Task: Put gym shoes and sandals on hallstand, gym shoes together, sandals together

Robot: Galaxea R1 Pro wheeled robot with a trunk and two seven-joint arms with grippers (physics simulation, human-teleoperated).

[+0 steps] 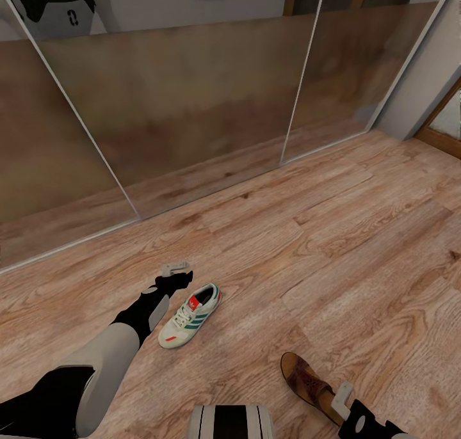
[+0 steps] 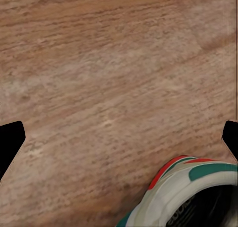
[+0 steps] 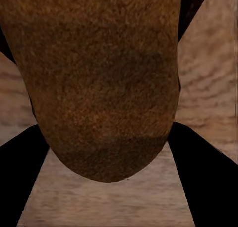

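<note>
One gym shoe (image 1: 190, 315), white with teal stripes and red accents, lies on the corridor floor (image 1: 333, 234). My left gripper (image 1: 178, 269) hovers just beyond the shoe's heel, open; in the left wrist view its fingers (image 2: 10, 142) stand far apart over bare planks, the shoe's heel (image 2: 188, 197) at the frame edge. A brown sandal (image 1: 308, 383) lies near the bottom right, and my right gripper (image 1: 342, 397) is at its near end. In the right wrist view the sandal (image 3: 106, 78) sits between the dark fingers (image 3: 25, 182), which close against its sides. The hallstand is out of view.
Tall mirrored sliding panels (image 1: 192, 106) line the back of the corridor and reflect the floor. A wooden door frame (image 1: 442, 138) stands at the far right. My own base (image 1: 229, 421) shows at the bottom edge. Open planks stretch to the right.
</note>
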